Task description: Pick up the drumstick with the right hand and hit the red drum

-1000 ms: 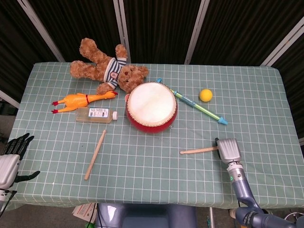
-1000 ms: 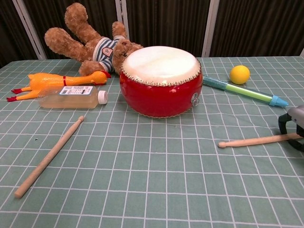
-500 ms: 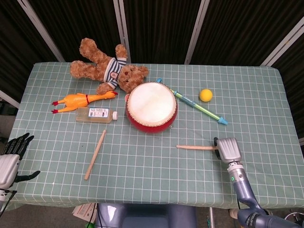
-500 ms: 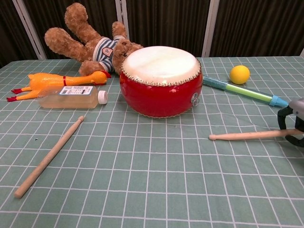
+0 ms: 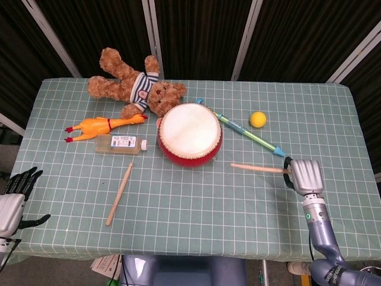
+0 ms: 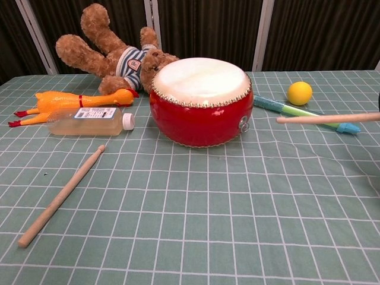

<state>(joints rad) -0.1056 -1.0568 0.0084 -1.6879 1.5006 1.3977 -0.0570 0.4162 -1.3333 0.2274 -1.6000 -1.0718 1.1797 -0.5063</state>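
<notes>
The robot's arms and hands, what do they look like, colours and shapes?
The right hand has a boxy silver-grey back with dark fingers, on a blue-grey tubular forearm with a white wrist band carrying a small green light. The left hand has black fingers on a pale grey, blocky body at the frame's edge.

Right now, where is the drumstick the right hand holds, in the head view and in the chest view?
Head view: held drumstick lies right of centre, its tip pointing left toward the drum, butt in the right hand.
Chest view: it shows at the right edge, crossing the blue pen; the hand is out of frame.
Shared landmark: the drum.
</notes>
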